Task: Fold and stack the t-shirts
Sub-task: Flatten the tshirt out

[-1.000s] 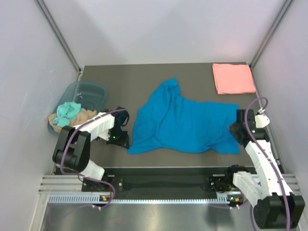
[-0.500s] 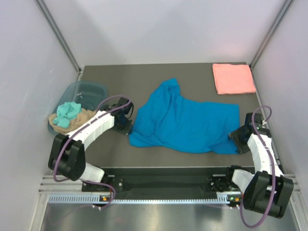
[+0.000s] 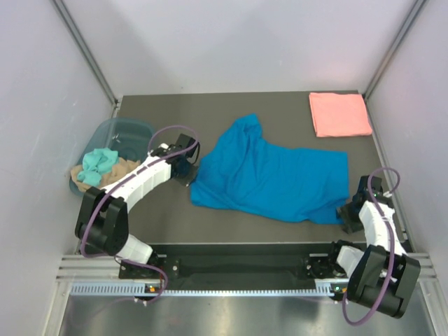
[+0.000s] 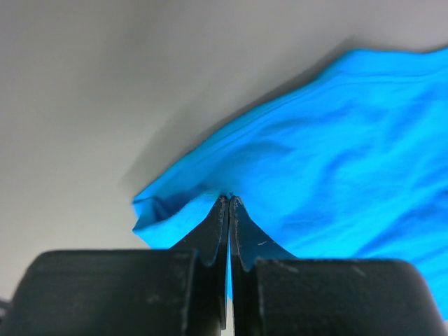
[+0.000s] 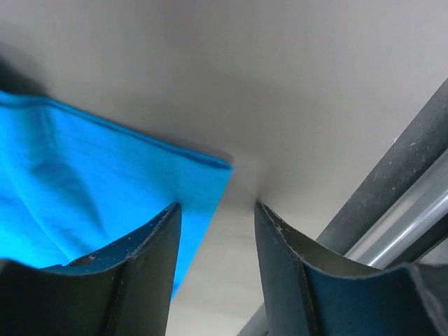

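The left claw [image 4: 229, 204] stays clamped on the hem of the blue t-shirt [image 3: 273, 175] while the right claw [image 5: 213, 210], jaws now apart, has dropped the corner just beside it, leaving the shirt spread between them, seemingly ready for folding.

Overhead, the fixed camera looks steeply down from behind the arm bases, far enough back to take in the whole dark grey table [image 3: 210, 112]. The left wrist camera sights along the left gripper [image 4: 229, 199], very close to the crumpled bright blue cloth t-shirt [image 4: 336, 154]. The right wrist camera, looking past the right gripper [image 5: 217, 206], is just as close to that shirt's corner at left of frame. All three views share the shirt.
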Tool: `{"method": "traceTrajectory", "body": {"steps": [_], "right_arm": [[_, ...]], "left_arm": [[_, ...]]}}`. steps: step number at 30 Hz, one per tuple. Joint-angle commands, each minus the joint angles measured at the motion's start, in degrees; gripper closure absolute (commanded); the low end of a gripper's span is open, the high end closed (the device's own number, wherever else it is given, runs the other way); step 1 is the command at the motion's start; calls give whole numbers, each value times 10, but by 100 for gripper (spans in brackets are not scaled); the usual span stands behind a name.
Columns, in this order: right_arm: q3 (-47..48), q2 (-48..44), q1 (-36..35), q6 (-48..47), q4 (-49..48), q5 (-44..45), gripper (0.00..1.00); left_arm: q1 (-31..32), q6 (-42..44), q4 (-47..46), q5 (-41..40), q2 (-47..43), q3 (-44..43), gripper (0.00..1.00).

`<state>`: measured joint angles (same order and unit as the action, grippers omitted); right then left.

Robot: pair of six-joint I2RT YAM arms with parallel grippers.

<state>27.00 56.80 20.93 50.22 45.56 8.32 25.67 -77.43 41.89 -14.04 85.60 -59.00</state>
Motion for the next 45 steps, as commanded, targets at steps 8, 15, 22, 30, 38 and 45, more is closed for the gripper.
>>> {"method": "traceTrajectory", "body": {"steps": [8, 15, 22, 30, 38, 45], "right_arm": [[-26, -8, 17, 20, -86, 36, 53], [-49, -8, 18, 36, -114, 3, 55], [-40, 49, 17, 43, -129, 5, 66], [47, 14, 17, -17, -72, 14, 100], [293, -42, -38, -151, 71, -46, 100], [186, -21, -205, -70, 60, -32, 100]], "left_arm": [[3, 54, -58, -37, 5, -31, 100], [3, 54, -64, -33, 7, -37, 100], [3, 54, -68, -47, 4, -44, 100], [3, 101, -79, -77, -9, -91, 100], [3, 220, -79, -234, -121, -201, 100], [4, 269, 76, -321, -187, -263, 100]]}}
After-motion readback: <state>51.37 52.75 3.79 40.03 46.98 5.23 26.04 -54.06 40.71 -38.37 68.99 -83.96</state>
